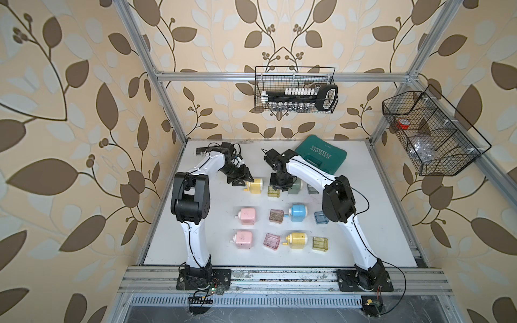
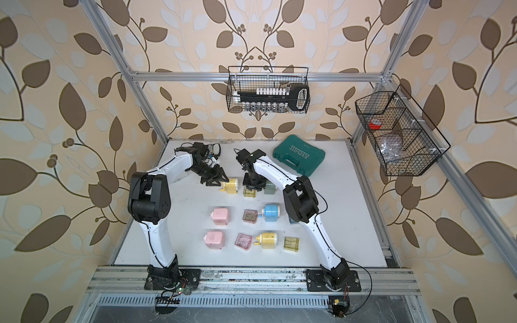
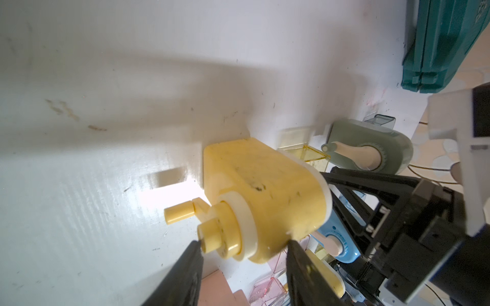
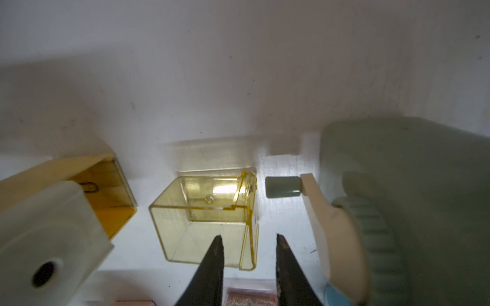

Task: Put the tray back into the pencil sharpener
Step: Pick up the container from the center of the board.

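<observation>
Two grippers are working side by side over the white table (image 1: 363,223).
Left gripper (image 3: 242,243) is poised with open jaws around the yellow pencil sharpener (image 3: 265,185) at its crank end; right gripper (image 4: 248,238) is hovering with jaws spread astride one wall of the yellow tray (image 4: 201,220), which is lying between that sharpener and a grey-green sharpener (image 4: 397,159).

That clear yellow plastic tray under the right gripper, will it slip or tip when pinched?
The clear yellow plastic tray looks thin-walled and hollow, so probably light. Its glossy walls may slip; a one-wall pinch could tilt it.
</observation>
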You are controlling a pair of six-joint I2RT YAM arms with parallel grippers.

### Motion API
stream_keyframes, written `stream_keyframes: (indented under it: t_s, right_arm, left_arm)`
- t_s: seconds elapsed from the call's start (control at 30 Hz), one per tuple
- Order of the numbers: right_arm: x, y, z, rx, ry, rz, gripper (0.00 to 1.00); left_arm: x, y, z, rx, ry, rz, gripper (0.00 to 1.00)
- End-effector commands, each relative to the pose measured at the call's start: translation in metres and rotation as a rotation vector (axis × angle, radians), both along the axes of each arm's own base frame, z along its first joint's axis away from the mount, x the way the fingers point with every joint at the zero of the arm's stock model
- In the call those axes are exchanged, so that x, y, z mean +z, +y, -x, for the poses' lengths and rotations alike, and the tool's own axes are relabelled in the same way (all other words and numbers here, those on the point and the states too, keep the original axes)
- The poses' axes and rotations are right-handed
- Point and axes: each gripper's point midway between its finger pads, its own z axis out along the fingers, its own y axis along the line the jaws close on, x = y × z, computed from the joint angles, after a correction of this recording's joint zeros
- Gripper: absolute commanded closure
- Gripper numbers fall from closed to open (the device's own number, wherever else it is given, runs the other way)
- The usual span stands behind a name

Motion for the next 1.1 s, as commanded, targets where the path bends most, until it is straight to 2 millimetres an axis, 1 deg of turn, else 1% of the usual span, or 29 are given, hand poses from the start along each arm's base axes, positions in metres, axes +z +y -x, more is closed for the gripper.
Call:
stream_keyframes:
  t_s: [0.0, 0.33, 0.63, 0.97, 1.07]
  right_arm:
    - [-0.002, -0.003, -0.003, -0.017, 0.008, 0.017, 0.73]
    - [-0.01, -0.004, -0.006, -0.02, 0.018, 0.037, 0.81]
    - [-0.016, -0.006, -0.005, -0.02, 0.034, 0.054, 0.85]
    - [-0.016, -0.007, -0.006, -0.014, 0.034, 0.068, 1.0]
    - [-0.014, -0.006, -0.008, -0.003, 0.026, 0.074, 1.0]
  left_arm:
    - [-0.018, -0.004, 0.001, -0.029, 0.021, -0.034, 0.49]
    - [-0.019, -0.004, 0.002, -0.032, 0.024, -0.035, 0.49]
    - [-0.02, -0.005, 0.002, -0.033, 0.027, -0.032, 0.5]
    - [-0.02, -0.006, 0.002, -0.035, 0.028, -0.034, 0.51]
    - [-0.02, -0.006, 0.002, -0.036, 0.029, -0.034, 0.51]
